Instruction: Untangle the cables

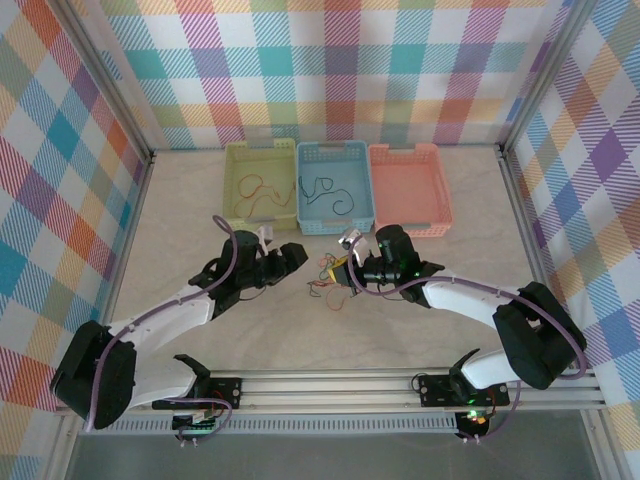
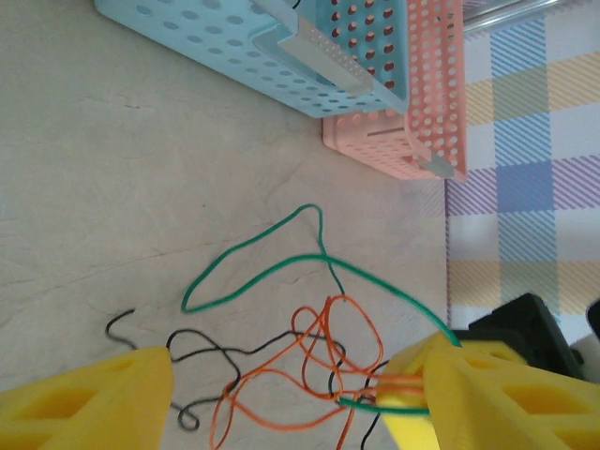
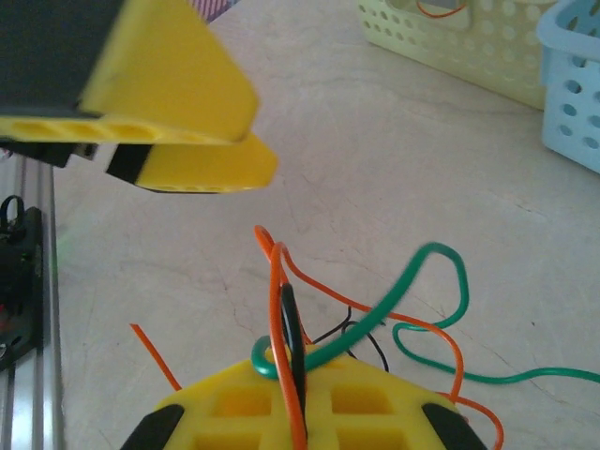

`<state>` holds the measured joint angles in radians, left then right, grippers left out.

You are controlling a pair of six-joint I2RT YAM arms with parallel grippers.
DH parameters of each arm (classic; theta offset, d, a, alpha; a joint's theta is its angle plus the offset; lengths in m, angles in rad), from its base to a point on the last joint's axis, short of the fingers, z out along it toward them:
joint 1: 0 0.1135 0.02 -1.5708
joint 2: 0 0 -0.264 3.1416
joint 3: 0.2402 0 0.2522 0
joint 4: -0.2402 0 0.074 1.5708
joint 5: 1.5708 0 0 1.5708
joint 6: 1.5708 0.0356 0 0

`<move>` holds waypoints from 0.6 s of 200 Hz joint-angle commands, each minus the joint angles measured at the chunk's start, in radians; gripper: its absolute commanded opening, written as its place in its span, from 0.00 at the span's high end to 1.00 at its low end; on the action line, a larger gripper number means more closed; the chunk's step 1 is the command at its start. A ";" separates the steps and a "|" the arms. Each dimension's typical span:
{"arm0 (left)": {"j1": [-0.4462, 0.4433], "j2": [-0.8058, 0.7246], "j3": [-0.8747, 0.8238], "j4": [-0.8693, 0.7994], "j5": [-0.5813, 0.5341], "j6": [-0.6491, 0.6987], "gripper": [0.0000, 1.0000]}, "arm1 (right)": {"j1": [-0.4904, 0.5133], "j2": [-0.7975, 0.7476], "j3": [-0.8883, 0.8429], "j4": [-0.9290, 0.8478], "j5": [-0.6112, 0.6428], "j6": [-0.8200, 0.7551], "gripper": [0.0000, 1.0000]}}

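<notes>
Top, cables [image 1: 325, 284]: a small clump on the counter [image 1: 200, 230], in front of the blue basket [image 1: 336, 226], between the two pincers.
Top, left pincer [image 1: 292, 258]: just left of the clump.
Top, right pincer [image 1: 347, 270]: at the clump's right edge.
Left wrist, left pincer: wide, gripping nothing. Its yellow fingers [image 2: 84, 398] stand either side of green, orange and black loops lying on the counter.
Left wrist, baskets: blue, with a pink basket [image 2: 412, 141] touching it, beyond the loops.
Right wrist, right pincer: closed on the cables. Orange, black and green strands run into the seam between its fingers.
Right wrist, cables: the rest trails onto the counter.
</notes>
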<state>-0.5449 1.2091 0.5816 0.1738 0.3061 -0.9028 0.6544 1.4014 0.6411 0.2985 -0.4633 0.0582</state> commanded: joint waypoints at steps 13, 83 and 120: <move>-0.007 0.050 0.030 0.110 0.004 -0.100 0.23 | -0.004 -0.052 -0.054 0.066 -0.077 -0.075 0.96; -0.050 0.235 0.055 0.297 0.081 -0.220 0.21 | -0.004 -0.052 -0.082 0.080 -0.125 -0.204 0.96; -0.073 0.260 0.064 0.311 0.069 -0.241 0.21 | -0.004 -0.049 -0.089 0.091 -0.152 -0.218 0.96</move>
<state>-0.6083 1.4555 0.6079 0.4145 0.3599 -1.1103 0.6544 1.3602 0.5652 0.3458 -0.5625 -0.1139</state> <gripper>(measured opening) 0.789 0.077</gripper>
